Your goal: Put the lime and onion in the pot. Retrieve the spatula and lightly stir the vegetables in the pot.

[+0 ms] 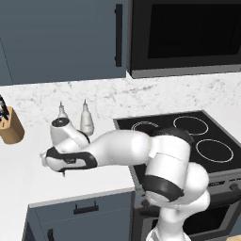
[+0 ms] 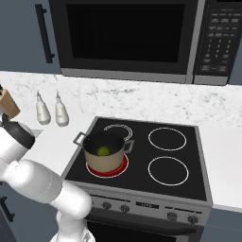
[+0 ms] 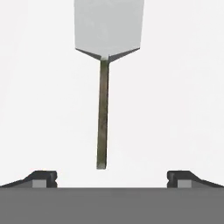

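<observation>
Wide apart stand the jaws of the pincer (image 3: 112, 178) in the hand view, with nothing between them; its two dark fingertips (image 3: 43, 178) rise at the bottom corners of the picture. Over the plain white counter (image 3: 179, 109) the spatula (image 3: 104, 83) lies flat, its thin dark handle running straight up the middle and its light-grey square blade at the top edge; the free end of the handle stops just short of the gap between the fingertips, touching neither. In the left base view the arm bends leftward from the lower right and reaches down over the white counter (image 1: 28, 164) left of the stove (image 1: 188, 136); the hand hangs low above the counter's front part, and the fingers themselves are too small and hidden to make out there. Two pale bottles (image 1: 86, 120) stand near the back wall, and a wooden knife block (image 1: 10, 124) sits at the counter's left edge. In the right base view the pot (image 2: 105, 152) rests on the front left burner of the stove, which glows red beneath it, and the lime (image 2: 103, 151) lies inside the pot. The onion cannot be made out inside the dark interior.
</observation>
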{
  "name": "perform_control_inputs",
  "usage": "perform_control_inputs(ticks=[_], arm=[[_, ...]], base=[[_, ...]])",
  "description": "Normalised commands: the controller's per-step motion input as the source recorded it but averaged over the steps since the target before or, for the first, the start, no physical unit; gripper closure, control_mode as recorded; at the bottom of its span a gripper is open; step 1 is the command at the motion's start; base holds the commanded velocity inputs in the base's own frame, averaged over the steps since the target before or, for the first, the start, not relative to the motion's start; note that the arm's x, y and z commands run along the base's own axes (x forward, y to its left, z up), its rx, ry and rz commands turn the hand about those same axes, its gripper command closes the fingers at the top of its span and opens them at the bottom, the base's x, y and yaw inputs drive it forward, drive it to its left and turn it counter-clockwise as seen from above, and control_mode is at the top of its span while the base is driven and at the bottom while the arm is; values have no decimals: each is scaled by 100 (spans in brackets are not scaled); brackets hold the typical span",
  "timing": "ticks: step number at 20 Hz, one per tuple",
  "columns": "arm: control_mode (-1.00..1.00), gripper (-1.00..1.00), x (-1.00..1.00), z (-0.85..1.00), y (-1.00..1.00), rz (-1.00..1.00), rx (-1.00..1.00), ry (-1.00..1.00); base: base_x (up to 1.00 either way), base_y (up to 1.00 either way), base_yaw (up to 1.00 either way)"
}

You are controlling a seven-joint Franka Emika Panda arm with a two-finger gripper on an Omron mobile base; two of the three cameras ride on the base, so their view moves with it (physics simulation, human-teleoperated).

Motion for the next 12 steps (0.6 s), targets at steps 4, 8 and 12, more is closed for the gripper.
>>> perform_control_inputs(ticks=[4, 8, 12], arm=[[-100, -100, 11, -50, 0, -1, -4, 2], [-100, -100, 0, -50, 0, -1, -2, 0], [-100, -100, 0, -38, 0, 0, 0, 0]], base=[[0, 0, 0], [0, 0, 0], [0, 0, 0]])
